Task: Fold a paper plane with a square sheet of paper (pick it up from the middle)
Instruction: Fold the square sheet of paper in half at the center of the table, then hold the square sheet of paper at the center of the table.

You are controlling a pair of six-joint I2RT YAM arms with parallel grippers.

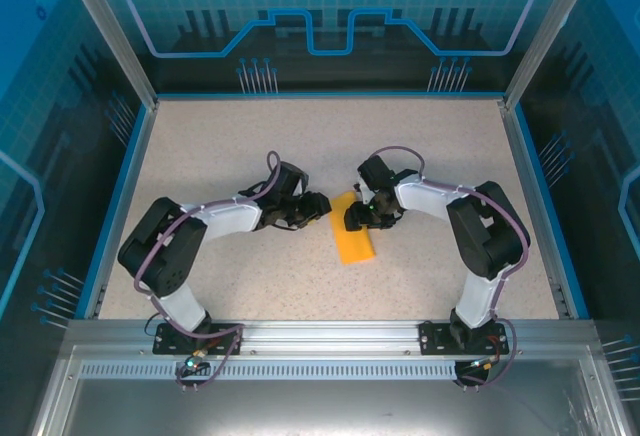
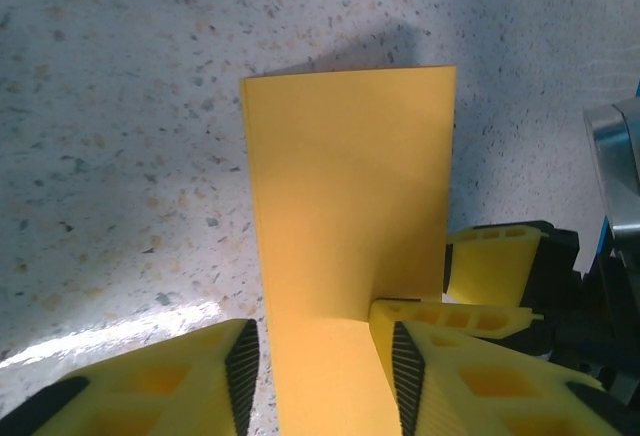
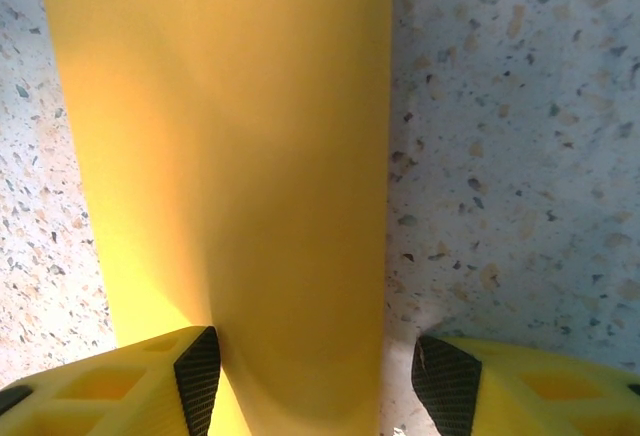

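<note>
Orange-yellow, the square sheet of paper [image 1: 354,241] lies on the table [image 1: 250,146] between the arms, apparently folded to a narrow strip; no nose or wing folds show. The left gripper [image 2: 318,356] and right gripper [image 3: 315,366] straddle it, fingers partly apart, not yet clamped.

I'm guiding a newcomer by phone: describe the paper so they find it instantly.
At the middle of the speckled table the left gripper and right gripper nearly meet. Beneath them lies the folded sheet of paper, a narrow strip. It is thin and orange-yellow, unlike the black-and-white arms beside it.
</note>
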